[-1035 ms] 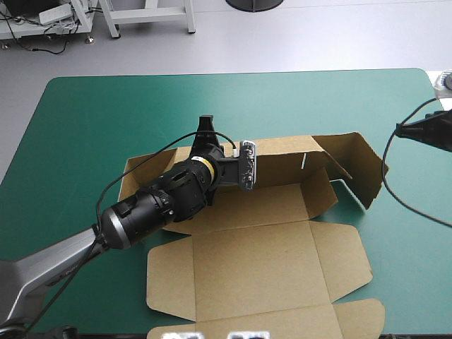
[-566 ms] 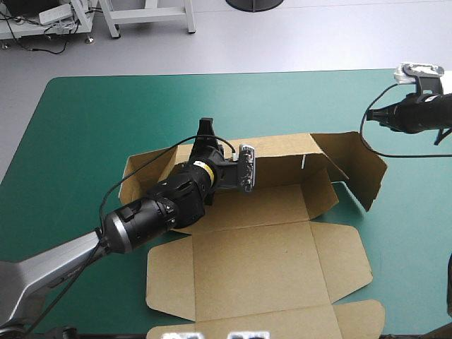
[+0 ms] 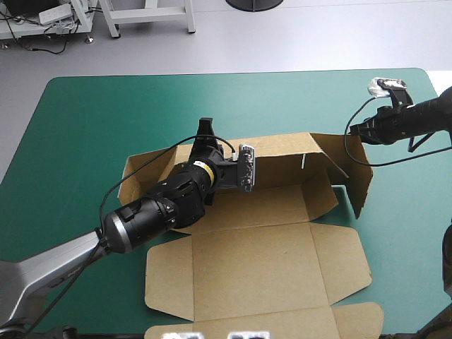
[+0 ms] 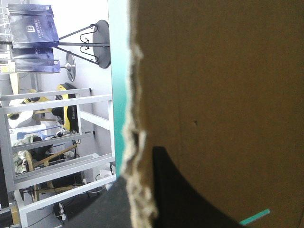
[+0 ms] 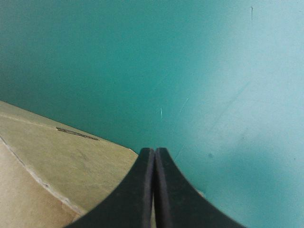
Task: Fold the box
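At the middle of the table point(image 3: 85, 113) sits the brown box point(image 3: 261, 261), its lid flat toward the near edge. My left jaws pinch its raised rear wall point(image 3: 282, 152). I'd hold that steady while my right jaws, clenched empty, press the end flap point(image 3: 359, 173) squarely inward.

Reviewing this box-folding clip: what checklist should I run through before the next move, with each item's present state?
1. Grip of the left end effector on the box: ok, shut on the top edge of the far wall.
2. The far wall raised: ok, it stands up.
3. The right end effector free: ok, shut, holding nothing.
4. Contact with the right end flap: cannot tell; the right end effector is close beside the flap's top.
5. The right end flap tucked: not ok, it angles outward.
6. The lid panel flat on the teal-green cover: ok.
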Controlling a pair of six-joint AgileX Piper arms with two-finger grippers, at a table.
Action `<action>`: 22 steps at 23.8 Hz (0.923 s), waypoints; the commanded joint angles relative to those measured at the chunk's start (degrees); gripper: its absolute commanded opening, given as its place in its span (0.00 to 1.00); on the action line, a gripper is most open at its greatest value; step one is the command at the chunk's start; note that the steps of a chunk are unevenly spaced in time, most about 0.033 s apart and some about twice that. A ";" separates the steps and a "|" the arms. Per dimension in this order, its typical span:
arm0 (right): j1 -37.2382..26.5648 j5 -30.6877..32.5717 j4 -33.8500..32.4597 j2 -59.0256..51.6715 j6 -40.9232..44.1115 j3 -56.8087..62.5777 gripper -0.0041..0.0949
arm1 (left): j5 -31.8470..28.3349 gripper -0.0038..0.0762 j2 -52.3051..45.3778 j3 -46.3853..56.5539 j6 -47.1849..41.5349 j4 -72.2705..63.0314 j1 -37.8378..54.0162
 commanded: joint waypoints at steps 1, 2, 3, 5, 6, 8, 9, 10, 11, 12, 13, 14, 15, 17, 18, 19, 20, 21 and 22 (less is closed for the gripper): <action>0.02 2.99 3.15 -2.90 -0.24 -1.76 0.02 | -0.57 0.04 -2.24 -1.04 -0.54 0.67 -0.39; 0.02 2.99 3.15 -3.42 0.33 -1.76 0.02 | -0.47 0.04 -2.24 -1.04 -0.54 0.79 -0.39; 0.60 2.99 2.74 -4.27 0.72 -1.67 0.02 | -0.36 0.04 -2.24 -1.04 -0.54 0.79 -0.39; 2.17 2.99 1.41 -6.26 0.58 -0.28 0.02 | -0.48 0.04 -2.24 -1.04 -0.54 0.91 -0.39; 3.40 2.99 0.89 -7.39 -0.10 1.44 0.02 | -0.48 0.04 -2.24 -1.04 -0.54 1.18 -0.39; 4.16 2.99 0.75 -8.38 -1.75 4.01 0.02 | -0.48 0.04 -2.24 -1.04 -0.54 1.72 -0.39; 4.57 2.99 0.75 -8.80 -2.21 5.21 0.02 | -0.38 0.04 -2.24 -1.04 -0.54 2.01 -0.39; 4.58 2.99 0.88 -9.33 -2.36 6.59 0.02 | -0.38 0.04 -2.24 -1.04 -0.54 2.10 -0.39; 4.58 2.99 0.64 -10.04 -2.79 8.29 0.02 | -0.38 0.04 -2.24 -1.04 -0.54 2.09 -0.39; 4.58 2.99 0.39 -10.58 -3.53 9.47 0.02 | -0.38 0.04 -2.24 -1.04 -0.54 2.12 -0.39; 4.58 2.88 0.39 -11.69 -4.55 11.03 0.02 | -0.38 0.04 -2.24 -1.04 -0.54 2.23 -0.39; 4.58 2.88 0.39 -12.32 -5.30 11.72 0.02 | -0.38 0.04 -2.24 -1.04 -0.54 2.23 -0.39; 4.58 2.88 0.39 -12.95 -6.25 12.54 0.02 | -0.38 0.04 -2.24 -1.04 -0.54 2.23 -0.39; 4.58 2.88 0.39 -13.93 -7.81 13.61 0.02 | -0.38 0.04 -2.24 -1.04 -0.54 2.13 -0.39; 4.58 2.88 0.39 -14.35 -8.04 13.65 0.02 | -0.38 0.04 -2.24 -1.04 -0.54 2.02 -0.39; 4.58 2.88 0.13 -14.60 -8.14 13.77 0.02 | -0.38 0.04 -2.24 -1.04 -0.54 2.02 -0.39; 4.58 2.88 -0.04 -15.01 -8.29 13.77 0.02 | -0.38 0.04 -2.24 -1.04 -0.54 1.73 -0.39; 4.58 2.88 -0.30 -15.34 -8.28 13.77 0.02 | -0.38 0.04 -2.24 -1.04 -0.54 1.32 -0.39; 4.58 2.88 -0.78 -15.50 -8.28 13.77 0.02 | -0.38 0.04 -2.24 -1.04 -0.54 0.89 -0.39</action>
